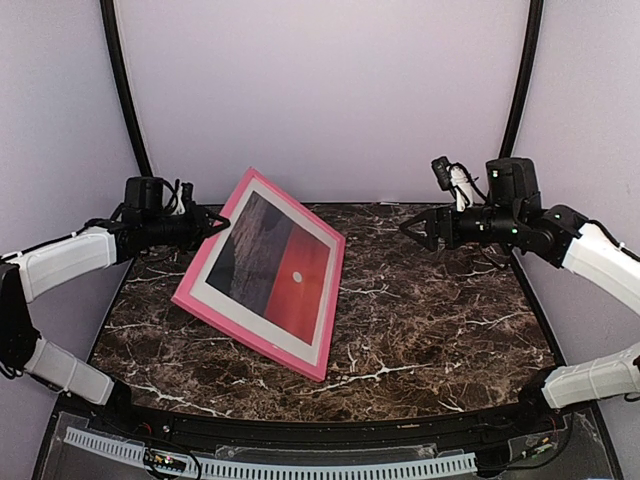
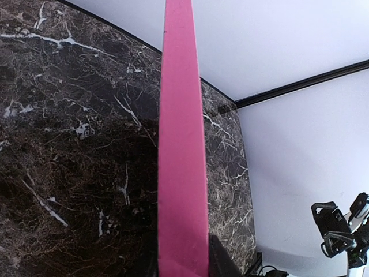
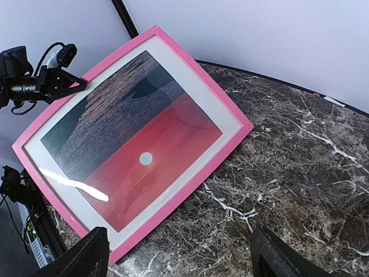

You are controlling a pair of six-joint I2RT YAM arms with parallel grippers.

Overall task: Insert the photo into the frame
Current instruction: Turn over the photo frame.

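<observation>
top view: pinching the frame by its upper-left rail with the left gripper, clamped on the rail edge. propping it tilted, with only the lower long rail resting on the table. showing the photo already sitting inside the frame, behind a white mat. hovering the right gripper well apart to the right, spread wide and holding nothing.

left wrist view: looking straight along the pink rail running up the middle, with marble on both sides. seeing only a sliver of dark finger at the bottom edge, so reading the grip mostly from the other views.

right wrist view: facing the front of the frame, with the sunset print centred in the mat. catching the left gripper biting the far-left rail. framing the scene between own fingers, parted and touching nothing.

handling, as a guess: treating it as stiff, flat and fairly light, but awkward on one pinch point (likely to swing or slip on the smooth painted rail). reading the glare streak as glazing, so counting it fragile. taking hold on the rails only, ideally at opposite rail middles with both grippers, and avoiding any press on the front face.
</observation>
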